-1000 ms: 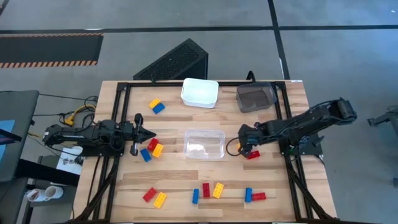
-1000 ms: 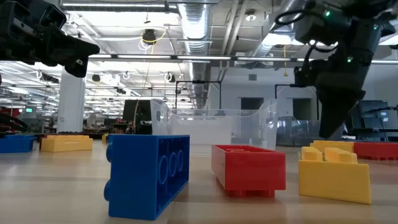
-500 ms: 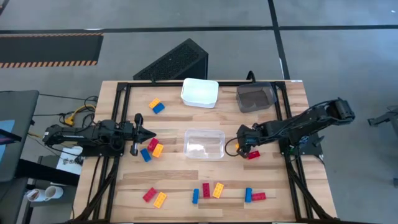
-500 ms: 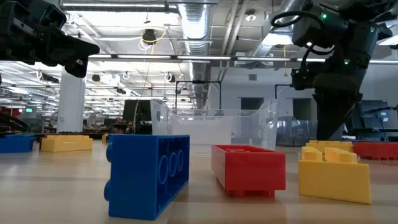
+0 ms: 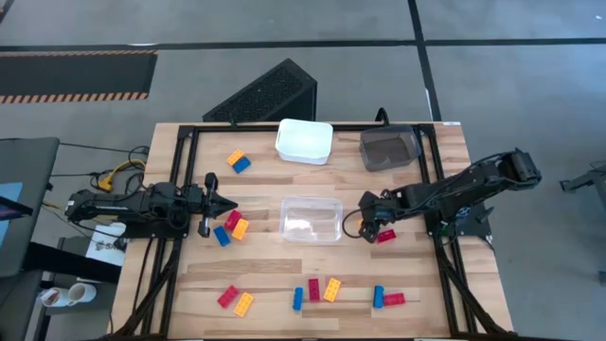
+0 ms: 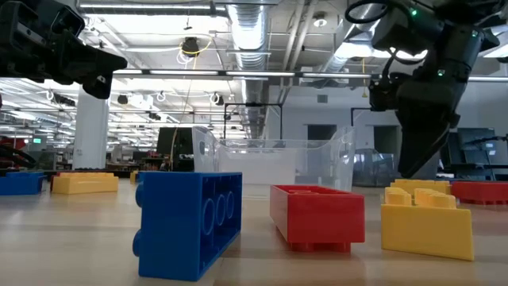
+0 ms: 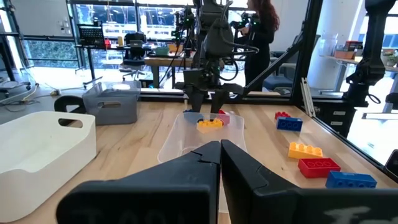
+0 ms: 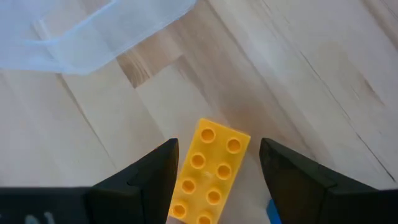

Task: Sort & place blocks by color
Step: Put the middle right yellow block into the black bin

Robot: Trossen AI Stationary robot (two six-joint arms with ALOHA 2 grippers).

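Observation:
My right gripper [image 8: 217,147] is open and points down just right of the clear bin [image 5: 311,219]. Its fingers stand on either side of a yellow block [image 8: 208,174] that lies flat on the table, studs up. In the left wrist view the same yellow block [image 7: 209,124] sits between those fingers, with a red block [image 7: 222,117] just behind it. That red block [image 5: 385,237] also shows in the high view. My left gripper [image 5: 225,204] is shut and waits at the table's left, above a red block [image 5: 232,219], a yellow block [image 5: 240,228] and a blue block [image 5: 222,236].
A white bin [image 5: 304,141] and a grey bin [image 5: 389,149] stand along the far edge, with a yellow and blue pair [image 5: 237,162] to their left. Several more blocks lie along the near edge, among them red [image 5: 227,296], blue [image 5: 297,298] and yellow [image 5: 331,290].
My right gripper has shifted a little toward the table's left, closer to the clear bin. It has stayed low over the blocks there.

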